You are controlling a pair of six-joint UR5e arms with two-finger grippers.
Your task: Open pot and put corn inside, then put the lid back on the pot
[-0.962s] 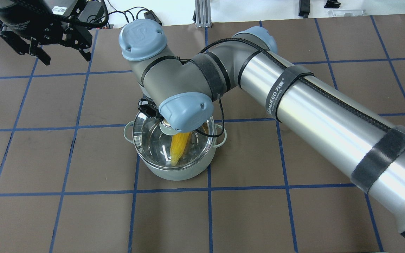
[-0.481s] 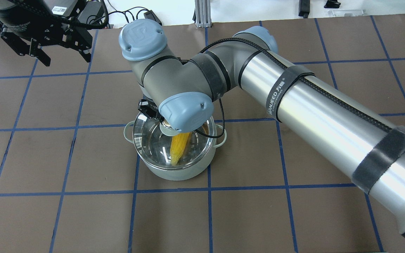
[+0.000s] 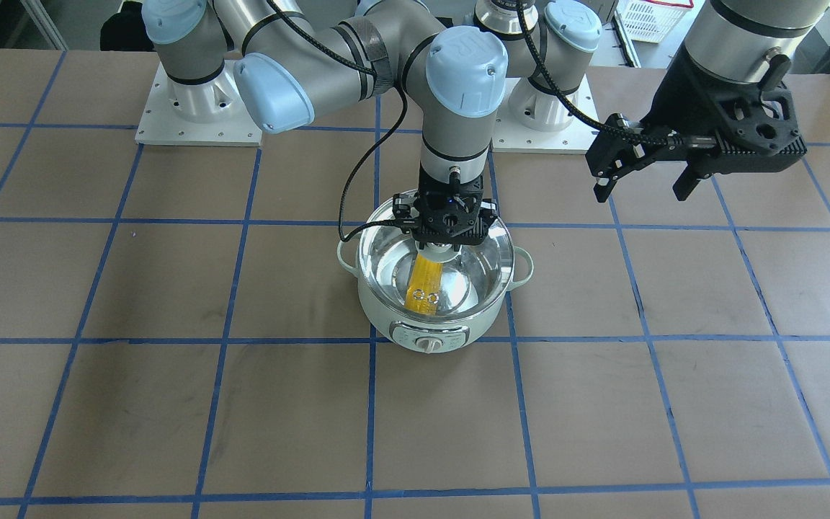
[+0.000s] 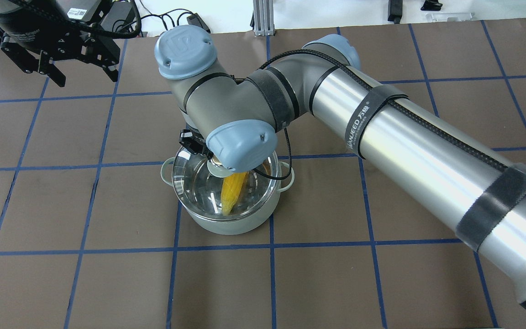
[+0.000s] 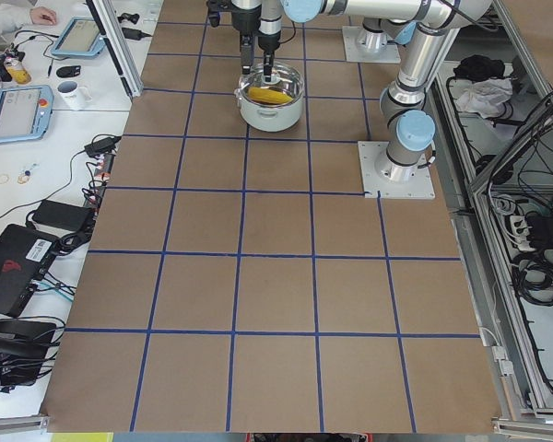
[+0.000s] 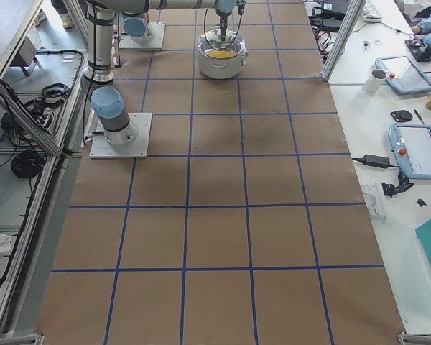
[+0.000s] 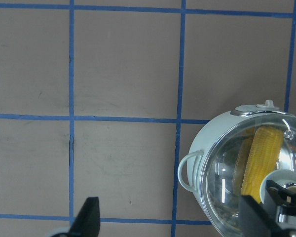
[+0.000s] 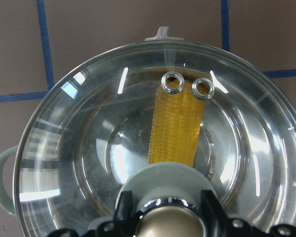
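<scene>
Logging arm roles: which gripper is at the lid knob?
The right gripper, down on the knob of the lid; the left gripper hangs open, away from the pot.

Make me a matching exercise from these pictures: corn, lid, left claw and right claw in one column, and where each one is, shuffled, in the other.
1. corn
2. lid
3. left claw
4. right claw

A. around the knob
B. lying inside the pot
C. open, above bare table
D. seated on the pot's rim

Pairs: 1-B, 2-D, 3-C, 4-A.
</scene>
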